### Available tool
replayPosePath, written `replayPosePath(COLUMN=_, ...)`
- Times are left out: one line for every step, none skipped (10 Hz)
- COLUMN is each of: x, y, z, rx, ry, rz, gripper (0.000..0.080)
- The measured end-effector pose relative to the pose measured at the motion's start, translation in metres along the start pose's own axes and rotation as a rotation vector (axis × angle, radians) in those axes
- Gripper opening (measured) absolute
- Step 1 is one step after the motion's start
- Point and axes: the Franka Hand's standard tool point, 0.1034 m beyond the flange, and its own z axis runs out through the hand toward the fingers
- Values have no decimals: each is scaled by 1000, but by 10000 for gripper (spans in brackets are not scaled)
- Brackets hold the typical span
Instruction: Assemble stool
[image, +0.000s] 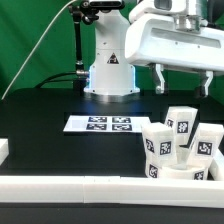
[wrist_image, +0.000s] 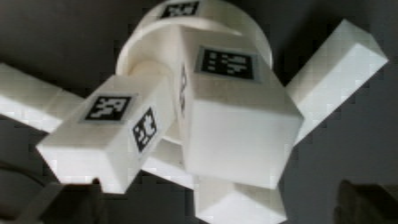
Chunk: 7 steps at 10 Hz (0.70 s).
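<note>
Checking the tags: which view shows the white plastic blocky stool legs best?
The wrist view: the white plastic blocky stool legs fill it, tags large. At the exterior view's right the legs stand small.

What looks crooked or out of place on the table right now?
Only the stool legs, at the exterior view's right: they stand bunched together and lean at different angles instead of upright. Whether that is by design cannot be told. The marker board lies flat, and nothing looks broken or spilled.

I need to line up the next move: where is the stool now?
The stool sits low on the exterior view's right, legs up, beside the marker board, behind the near border bar, below the pincer.
</note>
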Motion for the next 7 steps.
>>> replayPosePath(x=-1, y=4, z=0, rx=19, ry=-42, rz=18, gripper=648)
replayPosePath(x=0, y=9, z=-1, rx=43, ry=-80, rz=50, gripper=648)
replayPosePath(x=3, y=5, z=-1, rx=49, ry=-81, rz=49, gripper=648)
replayPosePath(x=3, y=2, z=-1, rx=50, ry=-83, rz=50, gripper=648)
replayPosePath(x=3, y=3, z=0, rx=49, ry=-83, rz=53, gripper=648)
replayPosePath(x=3, y=3, z=0, rx=49, ry=-84, rz=53, gripper=648)
replayPosePath(x=3, y=3, z=0, rx=49, ry=-84, rz=42, gripper=648)
